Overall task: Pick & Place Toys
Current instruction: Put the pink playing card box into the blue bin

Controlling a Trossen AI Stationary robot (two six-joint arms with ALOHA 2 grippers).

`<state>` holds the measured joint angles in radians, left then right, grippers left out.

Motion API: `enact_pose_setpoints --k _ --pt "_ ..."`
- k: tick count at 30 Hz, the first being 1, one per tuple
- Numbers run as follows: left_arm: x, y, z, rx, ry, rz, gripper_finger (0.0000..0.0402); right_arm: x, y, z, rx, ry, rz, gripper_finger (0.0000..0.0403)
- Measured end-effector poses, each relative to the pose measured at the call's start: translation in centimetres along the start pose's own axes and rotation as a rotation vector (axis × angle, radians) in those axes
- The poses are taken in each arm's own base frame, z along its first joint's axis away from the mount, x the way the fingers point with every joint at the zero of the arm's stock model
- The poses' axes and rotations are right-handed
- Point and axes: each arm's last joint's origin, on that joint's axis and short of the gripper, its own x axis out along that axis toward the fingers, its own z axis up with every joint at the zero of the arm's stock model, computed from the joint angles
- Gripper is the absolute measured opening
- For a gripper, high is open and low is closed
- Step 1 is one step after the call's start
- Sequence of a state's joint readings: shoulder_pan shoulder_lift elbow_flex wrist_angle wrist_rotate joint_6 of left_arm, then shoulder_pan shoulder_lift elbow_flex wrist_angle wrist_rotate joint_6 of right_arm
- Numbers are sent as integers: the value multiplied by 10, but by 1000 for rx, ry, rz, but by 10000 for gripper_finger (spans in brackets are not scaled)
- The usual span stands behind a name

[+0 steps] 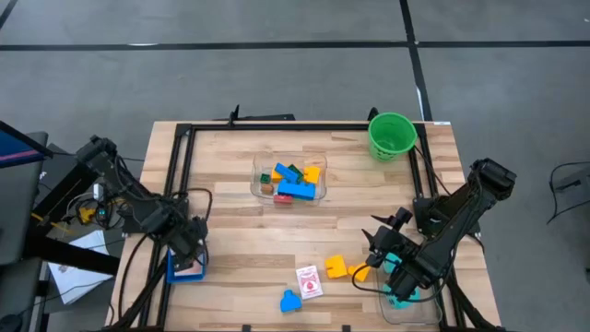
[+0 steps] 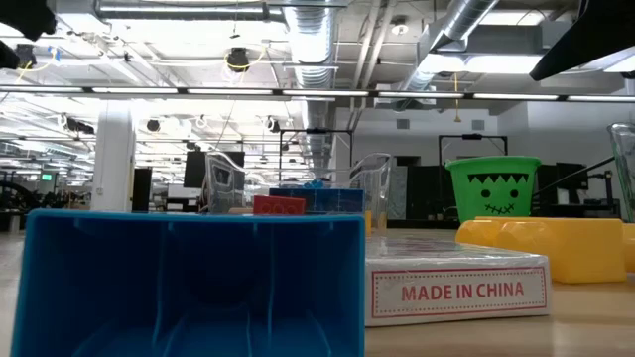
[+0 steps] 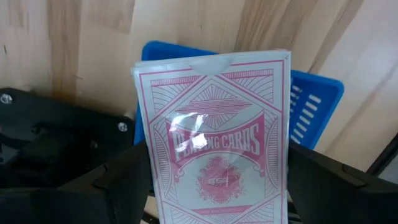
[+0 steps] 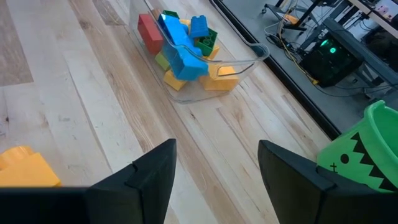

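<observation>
The left gripper (image 3: 214, 186) hangs at the left edge of the table (image 1: 230, 231), its jaws pinching a deck of white-and-red playing cards (image 3: 214, 137) by the long sides, one dark finger on each side of the pack. Directly beyond the jaws, under the deck, sits the blue tray (image 3: 311, 106), its slotted wall showing past the pack's edge.

The right gripper (image 4: 214, 180) is at the table's right side, above a clear tub (image 1: 410, 309) at the near right corner. Its jaws are spread, with nothing between them but bare wood. Straight ahead of these jaws, well apart, stands another clear tub (image 4: 249, 62) holding a heap of bricks (image 4: 180, 43): blue, red, green and yellow. Off to one side of the jaws is the green bucket (image 4: 367, 149) with its black zigzag face. A yellow brick (image 4: 25, 168) lies just beside the jaws on the other side.

On the table's near edge, between the two grippers, lie a second card pack (image 1: 309, 281), a blue brick (image 1: 290, 301) just beside it, and two yellow-orange bricks (image 1: 336, 267) nearer the right jaws. Something teal (image 1: 398, 297) shows at the right gripper over the corner tub; I cannot tell what it is.
</observation>
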<state>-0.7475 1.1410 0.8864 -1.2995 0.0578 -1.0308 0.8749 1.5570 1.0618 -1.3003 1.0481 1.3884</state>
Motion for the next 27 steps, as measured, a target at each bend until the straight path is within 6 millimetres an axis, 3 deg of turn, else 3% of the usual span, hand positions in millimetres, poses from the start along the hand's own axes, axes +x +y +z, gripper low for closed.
enact_pose_setpoints --k 7,14,27 --pt "12 -12 -5 34 34 57 304 0 0 0 3 0 2 218" --pt "38 -17 -10 40 104 56 303 0 0 0 6 0 3 218" --pt "50 -26 -17 109 83 -2 303 3 0 2 13 5 -9 218"
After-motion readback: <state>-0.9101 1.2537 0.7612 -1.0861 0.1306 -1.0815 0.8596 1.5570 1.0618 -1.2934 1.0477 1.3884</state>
